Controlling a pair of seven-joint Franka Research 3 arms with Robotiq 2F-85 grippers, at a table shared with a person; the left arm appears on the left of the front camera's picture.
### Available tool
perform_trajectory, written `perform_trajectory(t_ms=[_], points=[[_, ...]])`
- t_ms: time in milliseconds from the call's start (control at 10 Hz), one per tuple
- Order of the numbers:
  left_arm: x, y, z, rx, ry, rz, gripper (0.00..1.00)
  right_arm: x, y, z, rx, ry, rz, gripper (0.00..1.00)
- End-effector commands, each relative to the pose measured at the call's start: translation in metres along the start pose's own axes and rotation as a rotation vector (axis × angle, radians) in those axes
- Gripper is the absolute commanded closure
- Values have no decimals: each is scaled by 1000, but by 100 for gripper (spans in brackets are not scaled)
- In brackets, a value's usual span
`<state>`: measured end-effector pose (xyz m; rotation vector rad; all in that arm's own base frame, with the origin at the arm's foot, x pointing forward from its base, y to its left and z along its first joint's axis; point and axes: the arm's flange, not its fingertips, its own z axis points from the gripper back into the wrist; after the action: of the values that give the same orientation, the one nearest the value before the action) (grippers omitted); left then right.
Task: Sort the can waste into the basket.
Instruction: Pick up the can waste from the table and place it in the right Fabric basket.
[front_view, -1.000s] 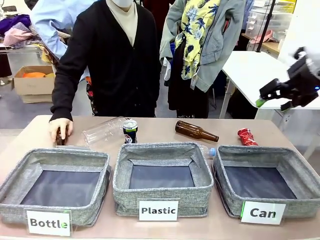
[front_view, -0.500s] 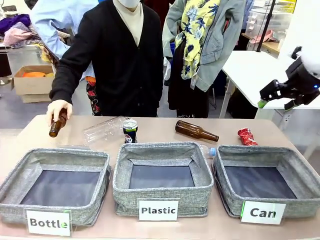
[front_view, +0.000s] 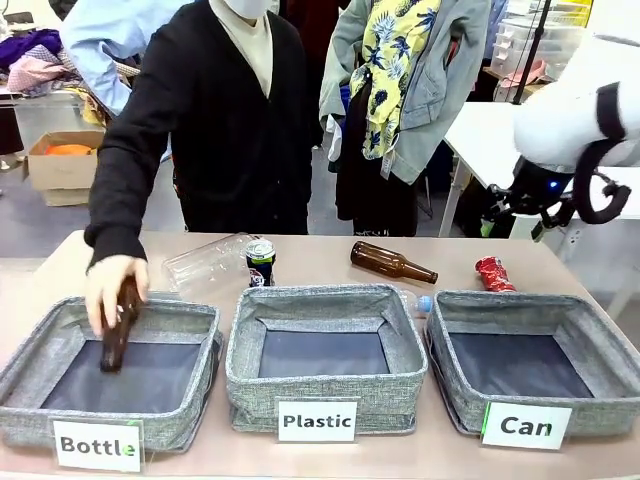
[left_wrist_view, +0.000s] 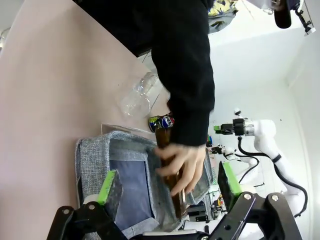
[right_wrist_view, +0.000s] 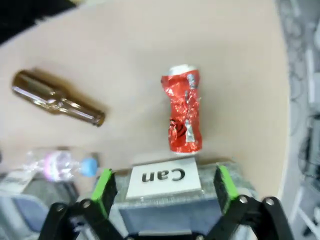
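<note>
Red can (front_view: 492, 273), black can (front_view: 261, 262): two cans on table (front_view: 312, 256).

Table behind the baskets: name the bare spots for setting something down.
Bare: between black can and lying brown bottle; right of the crushed red can to the table edge. Crowded: around the person's hand and clear bottle.

Beyond the tan table (front_view: 312, 255), a cardboard box (front_view: 65, 175) sits on grey floor (front_view: 40, 225); a white table (front_view: 500, 140) stands right.

Hand (front_view: 114, 291) holds btl (front_view: 117, 338) in Bottle basket (front_view: 190, 312); red can (front_view: 492, 273) behind Can basket (front_view: 520, 302).
</note>
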<state>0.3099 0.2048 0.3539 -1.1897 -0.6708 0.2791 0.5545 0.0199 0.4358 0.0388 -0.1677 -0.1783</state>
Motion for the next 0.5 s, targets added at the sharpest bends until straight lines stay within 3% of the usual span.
perform_trajectory(t_ms=[0,100,200,400], points=[[0,0,0,0,0,0,0,22,5,-14,-21,102,-51,0],[18,-44,50,11,-146,-50,0,24,2,-32,-25,157,-45,0],[32,-73,88,-18,-205,-50,0,32,0,-46,-29,197,-55,0],[41,-92,139,-56,-200,44,0,45,-3,-74,-37,234,-96,0]])
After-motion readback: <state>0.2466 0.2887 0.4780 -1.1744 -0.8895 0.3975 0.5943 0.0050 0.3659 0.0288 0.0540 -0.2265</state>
